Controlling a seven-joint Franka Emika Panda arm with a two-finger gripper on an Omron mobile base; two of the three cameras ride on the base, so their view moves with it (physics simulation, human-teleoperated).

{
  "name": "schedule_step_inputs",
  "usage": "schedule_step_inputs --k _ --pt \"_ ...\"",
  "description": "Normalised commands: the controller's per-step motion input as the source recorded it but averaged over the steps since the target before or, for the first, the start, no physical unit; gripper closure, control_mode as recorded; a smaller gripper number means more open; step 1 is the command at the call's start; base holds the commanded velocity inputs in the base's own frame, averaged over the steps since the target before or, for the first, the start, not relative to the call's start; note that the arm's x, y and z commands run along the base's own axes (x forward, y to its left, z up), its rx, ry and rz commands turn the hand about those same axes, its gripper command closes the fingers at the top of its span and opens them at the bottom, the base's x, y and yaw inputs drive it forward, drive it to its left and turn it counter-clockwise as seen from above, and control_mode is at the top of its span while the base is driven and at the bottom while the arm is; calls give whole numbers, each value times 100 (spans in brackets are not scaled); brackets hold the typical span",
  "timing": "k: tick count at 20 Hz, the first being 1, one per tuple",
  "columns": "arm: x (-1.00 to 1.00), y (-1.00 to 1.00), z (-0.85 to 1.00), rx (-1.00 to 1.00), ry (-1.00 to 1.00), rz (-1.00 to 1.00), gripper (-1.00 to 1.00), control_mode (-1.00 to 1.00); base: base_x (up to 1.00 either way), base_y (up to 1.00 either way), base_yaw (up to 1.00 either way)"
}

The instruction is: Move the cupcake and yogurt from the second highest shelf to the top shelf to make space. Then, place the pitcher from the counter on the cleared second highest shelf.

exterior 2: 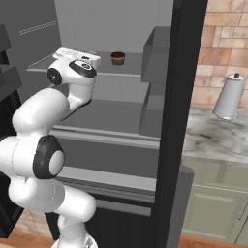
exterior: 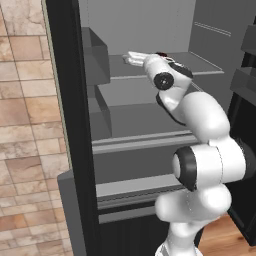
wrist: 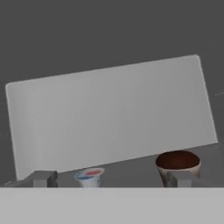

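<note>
The pincer (wrist: 110, 178) stands wide open with nothing in it, reaching into the open fridge at shelf level; the yogurt (wrist: 89, 176) sits between its fingertips (wrist: 42, 178); the cupcake (wrist: 178, 164) stands on the same shelf (exterior 2: 133, 65), just behind one fingertip, off to the yogurt's side; a white cylinder (exterior 2: 229, 96) with a dark knob stands on the marble surface (exterior 2: 218, 138) beside the fridge.

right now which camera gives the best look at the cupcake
The right base view: the cupcake stands whole and unblocked on its fridge shelf. The hand view shows it larger, but a fingertip hides its base. In the left base view just a dark sliver peeks over the arm.
</note>
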Motion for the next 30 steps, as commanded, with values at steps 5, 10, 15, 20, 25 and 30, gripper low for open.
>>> schedule_step_inputs --k 5,10,15,20,25,30 --pt "-100 0 61 -3 9 0 -100 -100 0 0 0" --pt "-99 0 55 -5 25 0 -100 -100 0 0 0" --pt "-81 0 79 -1 36 0 -100 -100 0 0 0" --pt "-63 0 94 0 45 2 -100 -100 0 0 0" --pt "-44 1 96 0 51 3 -100 -100 0 0 0" --pt "-49 2 87 0 48 3 -100 -100 0 0 0"
